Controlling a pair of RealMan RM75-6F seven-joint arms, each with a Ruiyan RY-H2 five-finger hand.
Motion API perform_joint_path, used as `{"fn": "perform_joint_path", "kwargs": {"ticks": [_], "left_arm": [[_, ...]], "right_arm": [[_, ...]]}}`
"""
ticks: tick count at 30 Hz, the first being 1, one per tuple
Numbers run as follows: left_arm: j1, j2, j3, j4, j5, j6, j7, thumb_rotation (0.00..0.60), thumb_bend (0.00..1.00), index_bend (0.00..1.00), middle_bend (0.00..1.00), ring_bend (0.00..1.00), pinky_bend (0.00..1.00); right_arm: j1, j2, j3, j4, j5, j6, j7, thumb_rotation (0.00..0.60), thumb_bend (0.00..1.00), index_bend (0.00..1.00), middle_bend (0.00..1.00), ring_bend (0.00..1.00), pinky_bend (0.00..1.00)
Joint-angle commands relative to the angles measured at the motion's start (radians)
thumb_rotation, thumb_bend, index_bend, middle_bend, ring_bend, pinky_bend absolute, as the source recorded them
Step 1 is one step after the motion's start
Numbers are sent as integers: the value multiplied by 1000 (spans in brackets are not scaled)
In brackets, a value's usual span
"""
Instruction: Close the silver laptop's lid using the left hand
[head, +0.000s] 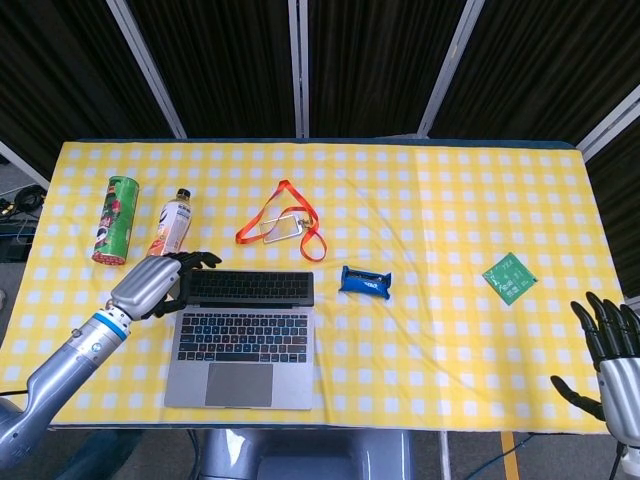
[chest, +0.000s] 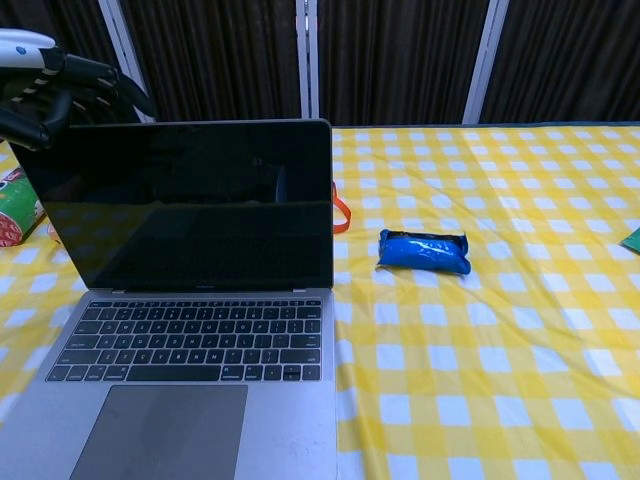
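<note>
The silver laptop (head: 243, 335) (chest: 190, 380) stands open near the table's front edge, its dark screen (chest: 180, 205) upright. My left hand (head: 160, 281) (chest: 60, 85) is at the top left corner of the lid, fingers spread and reaching over the lid's upper edge; whether they touch it I cannot tell. It holds nothing. My right hand (head: 610, 350) hangs open off the table's front right corner, far from the laptop.
Behind the laptop lie a green can (head: 114, 219), an orange drink bottle (head: 171, 228) and an orange lanyard (head: 284, 228). A blue packet (head: 364, 282) (chest: 424, 251) lies just right of the laptop. A green sachet (head: 509, 277) lies far right.
</note>
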Motion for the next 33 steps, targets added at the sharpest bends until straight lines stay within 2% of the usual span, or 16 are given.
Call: {"fn": "perform_joint_path", "kwargs": {"ticks": [1,7,14,23,33], "left_arm": [[1,3,7,-1,5,5,2,600,1000,216,262,274,304],[14,22,37,-17,54,15,-36,600,1000,220,267,281,310],[47,38,84,-27,167,68,-94,600,1000,225,275,284,291],[96,47,196,-23,353,147,-160,600,1000,232,275,284,284],[85,57,285,-36,438,112,-180,600,1000,271,275,284,266]], "right_arm": [[-1,1,0,0,-1,2,2,600,0,13,0,0,0],[-1,1,0,-1,-1,1,2,600,0,13,0,0,0],[-5,2,0,-3,-5,10,-1,600,0,13,0,0,0],[-11,6,2,-8,-9,23,5,600,0,13,0,0,0],[-11,7,3,-8,-6,24,8,600,0,13,0,0,0]]}}
